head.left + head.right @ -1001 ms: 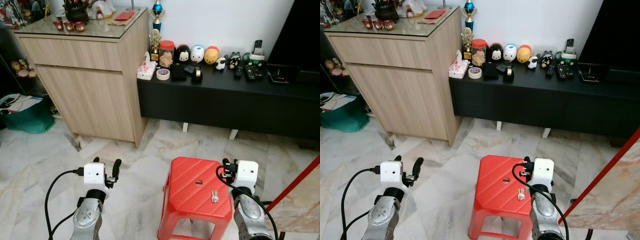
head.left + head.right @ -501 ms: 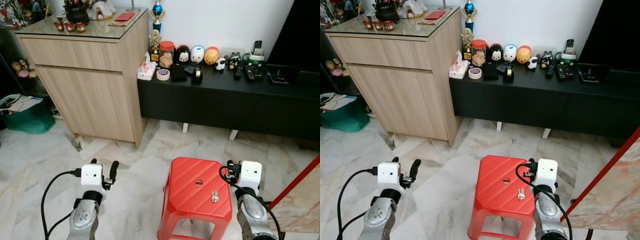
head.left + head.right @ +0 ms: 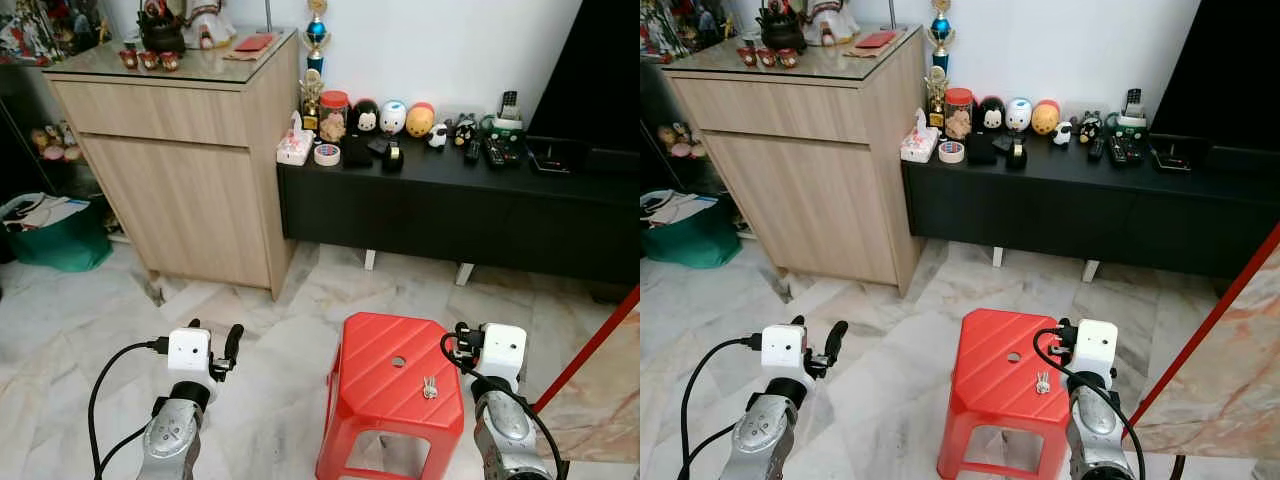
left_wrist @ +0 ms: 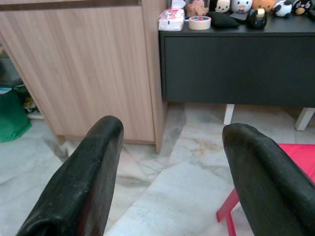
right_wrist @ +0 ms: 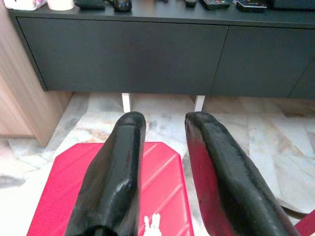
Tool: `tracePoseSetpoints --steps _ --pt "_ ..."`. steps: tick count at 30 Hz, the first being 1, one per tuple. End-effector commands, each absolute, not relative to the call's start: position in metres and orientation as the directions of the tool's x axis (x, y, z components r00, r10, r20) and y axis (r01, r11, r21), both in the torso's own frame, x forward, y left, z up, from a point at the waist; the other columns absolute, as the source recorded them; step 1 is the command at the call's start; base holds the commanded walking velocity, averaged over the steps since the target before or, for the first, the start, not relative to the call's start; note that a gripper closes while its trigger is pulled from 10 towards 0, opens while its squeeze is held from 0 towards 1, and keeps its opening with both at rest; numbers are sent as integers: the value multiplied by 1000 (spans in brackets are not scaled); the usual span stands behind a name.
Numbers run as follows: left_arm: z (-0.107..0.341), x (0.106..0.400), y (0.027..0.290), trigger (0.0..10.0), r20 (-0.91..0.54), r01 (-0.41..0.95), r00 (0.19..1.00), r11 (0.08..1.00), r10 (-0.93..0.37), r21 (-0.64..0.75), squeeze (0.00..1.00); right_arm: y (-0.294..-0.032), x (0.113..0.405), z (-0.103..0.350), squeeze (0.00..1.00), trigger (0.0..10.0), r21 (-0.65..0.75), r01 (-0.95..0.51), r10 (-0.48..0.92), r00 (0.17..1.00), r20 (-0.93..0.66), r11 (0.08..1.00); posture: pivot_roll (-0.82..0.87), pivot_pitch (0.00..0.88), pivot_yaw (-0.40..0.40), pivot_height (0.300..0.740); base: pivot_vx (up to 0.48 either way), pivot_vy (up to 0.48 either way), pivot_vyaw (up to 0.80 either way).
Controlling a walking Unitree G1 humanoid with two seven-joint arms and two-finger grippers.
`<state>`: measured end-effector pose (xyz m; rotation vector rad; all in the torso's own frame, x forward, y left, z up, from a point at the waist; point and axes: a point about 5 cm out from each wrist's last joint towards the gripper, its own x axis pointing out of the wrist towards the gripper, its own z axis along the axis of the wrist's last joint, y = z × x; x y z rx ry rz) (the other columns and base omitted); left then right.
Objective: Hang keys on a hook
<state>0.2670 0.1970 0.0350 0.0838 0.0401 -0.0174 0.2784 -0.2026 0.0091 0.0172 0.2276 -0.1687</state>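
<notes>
While the keys (image 3: 429, 387) lie on the red stool (image 3: 380, 370), just inboard of the right gripper (image 5: 162, 147) (fingers parted, nothing held), the pick-up likely calls for lowering squarely over them; left gripper (image 4: 170, 162) open, empty.

A small bunch of silver keys (image 3: 429, 386) lies on top of a red plastic stool (image 3: 375, 400) standing on the pale marble floor (image 3: 270, 330). Beyond it, a low black cabinet (image 3: 450, 210) carries round figurines beside a light wooden sideboard (image 3: 180, 160). The left gripper (image 3: 215, 335) hovers over the floor left of the stool, jaws apart; the right gripper (image 3: 462, 338) sits at the stool's right edge.
</notes>
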Motion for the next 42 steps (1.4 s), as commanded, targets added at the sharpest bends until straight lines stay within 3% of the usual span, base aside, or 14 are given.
tracePoseSetpoints --steps 1,8,42 --pt "36 268 200 10000 -42 11 999 997 -8 79 0 -203 279 7 0 10000 -8 170 -166 953 -254 985 37 0 -39 676 0 0 0" --pt "36 267 201 10000 -46 2 999 997 2 77 0 -204 278 6 0 10000 -11 174 -171 951 -258 985 43 0 -40 628 0 0 0" --pt "34 267 200 10000 -80 18 997 998 -13 54 0 -204 280 4 0 10000 35 188 -171 943 -285 982 53 0 -38 628 14 0 0"
